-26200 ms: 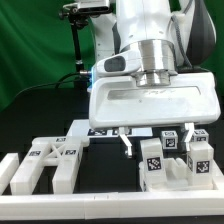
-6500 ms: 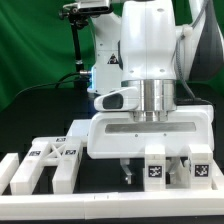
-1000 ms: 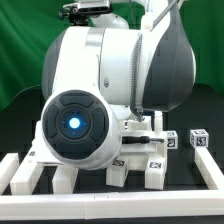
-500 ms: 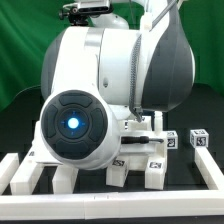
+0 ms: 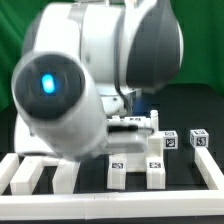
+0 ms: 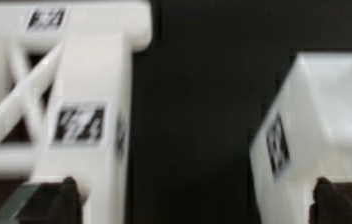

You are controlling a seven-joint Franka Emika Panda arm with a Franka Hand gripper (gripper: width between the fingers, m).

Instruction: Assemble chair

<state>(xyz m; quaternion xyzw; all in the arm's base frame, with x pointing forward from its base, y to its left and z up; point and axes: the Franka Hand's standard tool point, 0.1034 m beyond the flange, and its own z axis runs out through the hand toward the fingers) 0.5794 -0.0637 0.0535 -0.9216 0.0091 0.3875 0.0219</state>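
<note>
The wrist view shows my gripper (image 6: 194, 205) open, its dark fingertips (image 6: 45, 200) wide apart over bare black table, with nothing between them. Beside one finger lies a white chair frame part (image 6: 57, 90) with a cross brace and square tags. A white tagged chair block (image 6: 315, 130) lies beside the other finger. The picture is blurred by motion. In the exterior view the big white robot arm (image 5: 90, 80) hides the gripper. Two tagged white chair blocks (image 5: 118, 168) stand in front of it, and two small tagged cubes (image 5: 172, 140) sit at the exterior view's right.
A long white border rail (image 5: 110, 197) runs along the front of the black table, and another rail (image 5: 210, 170) stands at the exterior view's right. A green curtain hangs behind.
The arm has swung toward the exterior view's left and is blurred by motion. The gripper stays open. The two tagged chair blocks on the table have also moved left; the chair frame has not moved.
</note>
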